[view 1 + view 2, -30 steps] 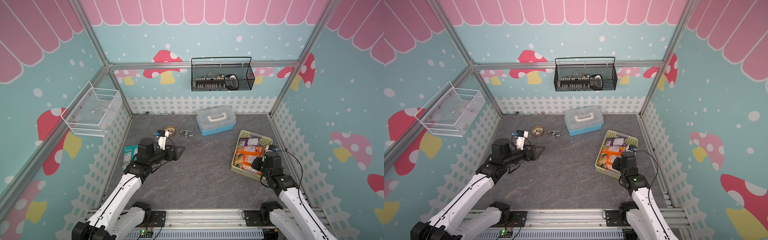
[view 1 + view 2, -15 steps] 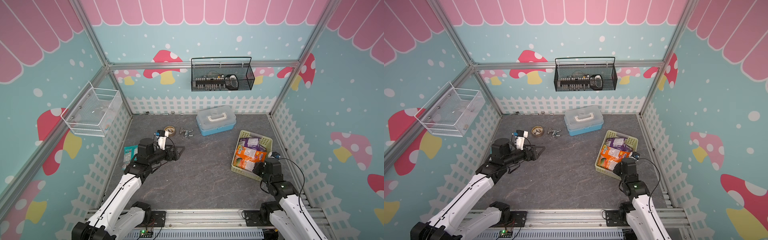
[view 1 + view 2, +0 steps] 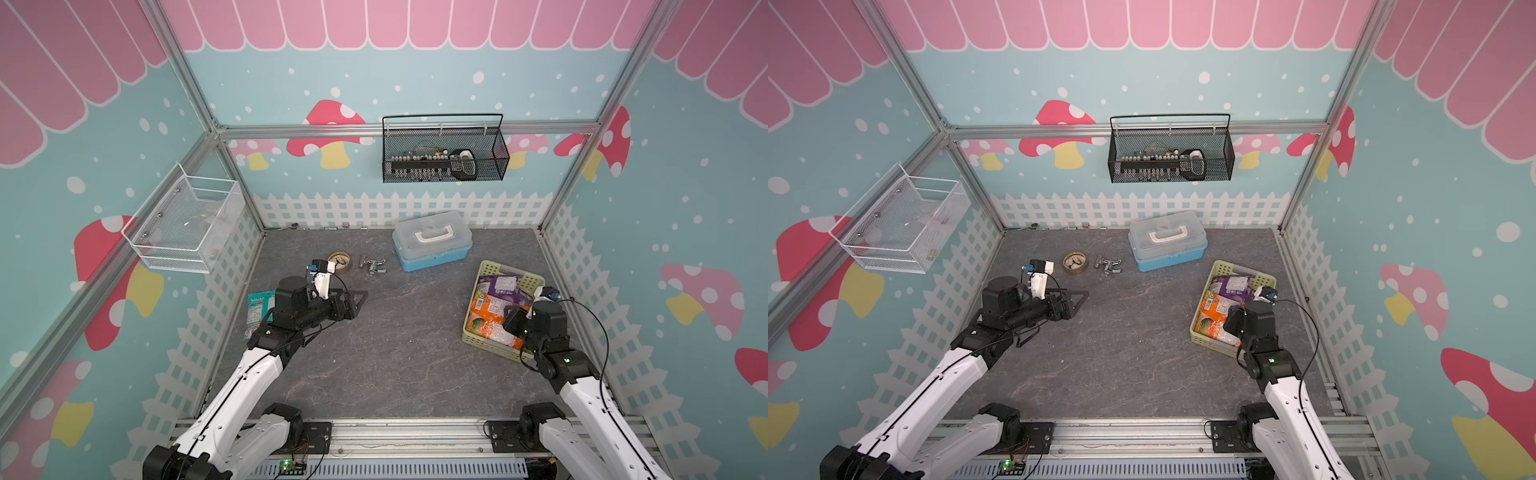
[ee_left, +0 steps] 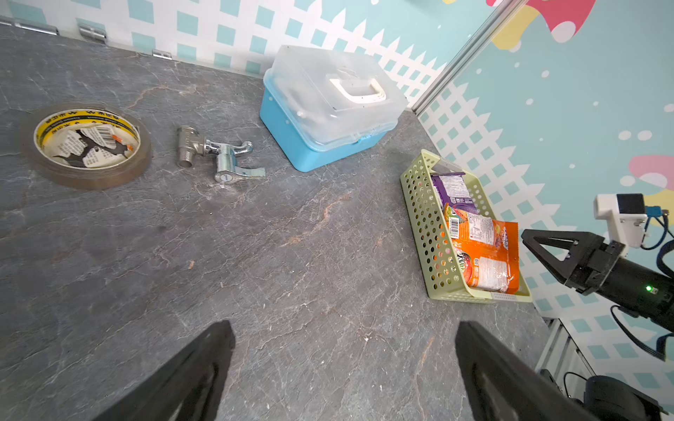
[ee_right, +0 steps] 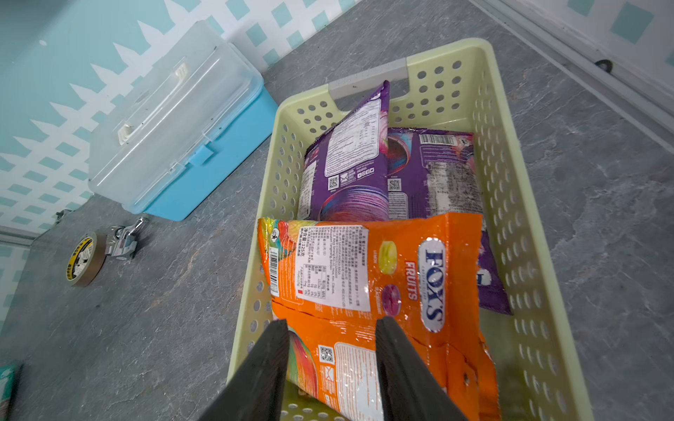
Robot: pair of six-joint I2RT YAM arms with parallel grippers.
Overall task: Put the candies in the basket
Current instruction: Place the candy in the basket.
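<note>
The pale yellow-green basket (image 3: 473,297) (image 3: 1260,275) (image 5: 503,153) stands at the right of the floor. In it lie two purple candies bags (image 5: 350,164) and two orange ones (image 5: 368,269) (image 3: 486,309). A teal candies bag (image 3: 258,307) lies flat by the left fence, partly hidden behind my left arm. My right gripper (image 5: 330,324) (image 3: 509,320) hangs over the basket's near end, open, with an orange bag lying under the gap. My left gripper (image 4: 343,328) (image 3: 360,297) is wide open above bare floor, holding nothing.
A blue toolbox with a clear lid (image 3: 432,241) sits at the back. A tape roll (image 3: 340,262) and a metal tap fitting (image 3: 372,266) lie left of it. A black wire basket (image 3: 444,153) hangs on the back wall, a white one (image 3: 187,224) on the left wall.
The right gripper has gone from shut to open over the basket's near end, and its wrist has shifted a little. The left arm has not moved.
</note>
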